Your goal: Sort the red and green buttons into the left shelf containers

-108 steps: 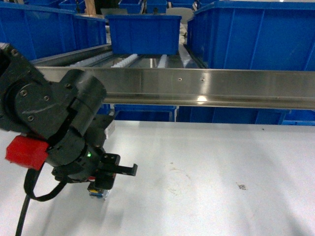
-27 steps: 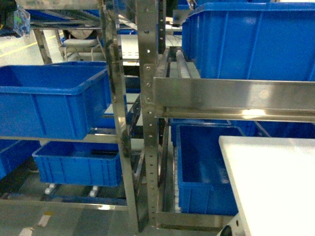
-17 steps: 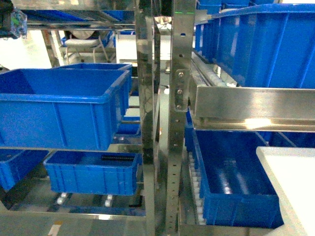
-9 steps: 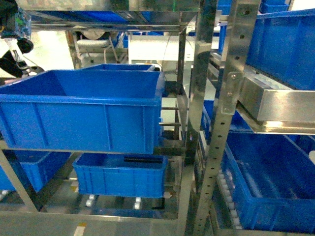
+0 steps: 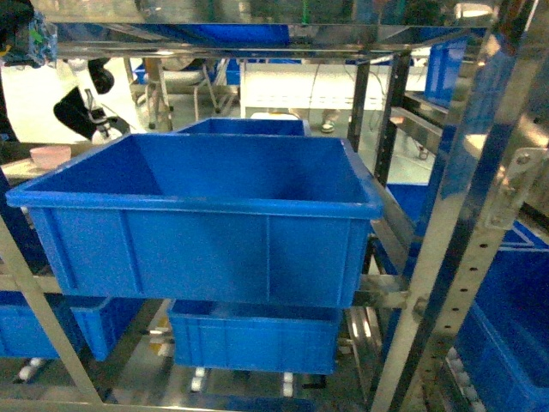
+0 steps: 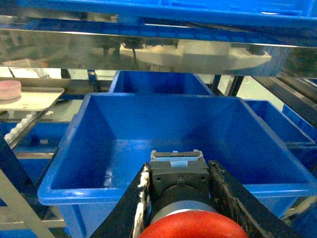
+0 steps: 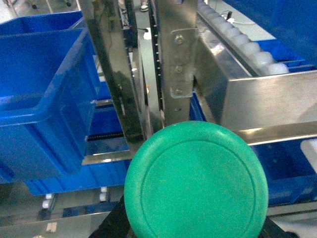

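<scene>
In the left wrist view my left gripper (image 6: 178,168) is shut on the red button (image 6: 193,225). Its black block body is clamped between both fingers, red cap toward the camera. Straight ahead and below it stands a large open blue container (image 6: 54,186) with nothing visible inside. In the right wrist view the green button (image 7: 195,181) sits cap-on in front of the lens in my right gripper (image 7: 195,203), hiding most of the dark fingers. The head view shows the same container (image 5: 197,202) on the left shelf and no gripper.
A second blue bin (image 5: 244,127) stands behind the big one, and another (image 5: 257,339) on the level below. Steel shelf uprights (image 5: 455,249) and a roller rail (image 7: 247,49) rise at the right. A pink bowl (image 6: 9,89) rests on a tray at the left.
The head view has swung left, away from the white table and onto the left shelf. The large blue container has come to the middle and grown nearer.
</scene>
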`<state>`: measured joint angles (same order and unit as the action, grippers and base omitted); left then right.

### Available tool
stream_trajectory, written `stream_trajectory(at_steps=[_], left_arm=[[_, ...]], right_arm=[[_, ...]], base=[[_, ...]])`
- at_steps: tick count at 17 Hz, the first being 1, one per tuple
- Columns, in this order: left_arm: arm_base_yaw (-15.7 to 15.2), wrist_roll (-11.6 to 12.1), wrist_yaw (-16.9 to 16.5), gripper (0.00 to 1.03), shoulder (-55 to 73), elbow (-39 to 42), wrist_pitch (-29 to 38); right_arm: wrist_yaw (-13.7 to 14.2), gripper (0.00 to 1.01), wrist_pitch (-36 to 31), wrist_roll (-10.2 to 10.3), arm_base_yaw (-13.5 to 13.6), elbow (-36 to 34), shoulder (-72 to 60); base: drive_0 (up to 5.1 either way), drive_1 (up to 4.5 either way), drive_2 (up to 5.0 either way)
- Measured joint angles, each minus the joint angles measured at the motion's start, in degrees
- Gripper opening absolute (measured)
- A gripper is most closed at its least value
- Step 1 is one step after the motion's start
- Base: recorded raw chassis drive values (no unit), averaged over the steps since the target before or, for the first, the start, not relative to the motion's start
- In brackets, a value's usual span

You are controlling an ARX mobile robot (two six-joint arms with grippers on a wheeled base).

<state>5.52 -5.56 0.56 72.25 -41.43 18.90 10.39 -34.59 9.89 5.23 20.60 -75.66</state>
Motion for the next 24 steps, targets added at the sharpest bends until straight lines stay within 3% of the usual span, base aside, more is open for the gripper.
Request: stream_trajectory(at_steps=[4,10,16,24], left_arm=[[0.0,0.0,0.0,0.3,0.0,0.0,0.0],[0.0,0.0,0.2,0.3,0.1,0.0,-0.1],[-0.1,0.0,0.0,0.3,0.0,0.0,0.0],[0.1,0.0,-0.1,0.3,0.3,0.0,-0.3]], right_arm=[[0.0,0.26,0.0,0.0,0.0,0.0,0.0],[-0.3,0.26,0.0,0.0,0.3,0.0,0.0],[-0.1,0.26,0.0,0.0,0.0,0.0,0.0],[-0.3,0.26,0.0,0.1,0.3,0.0,0.0]], base=[[-4.5,4.06,0.5],[0.0,0.0,0.0],[-3.6,4.93,-0.6],[-0.1,0.11,-0.3]])
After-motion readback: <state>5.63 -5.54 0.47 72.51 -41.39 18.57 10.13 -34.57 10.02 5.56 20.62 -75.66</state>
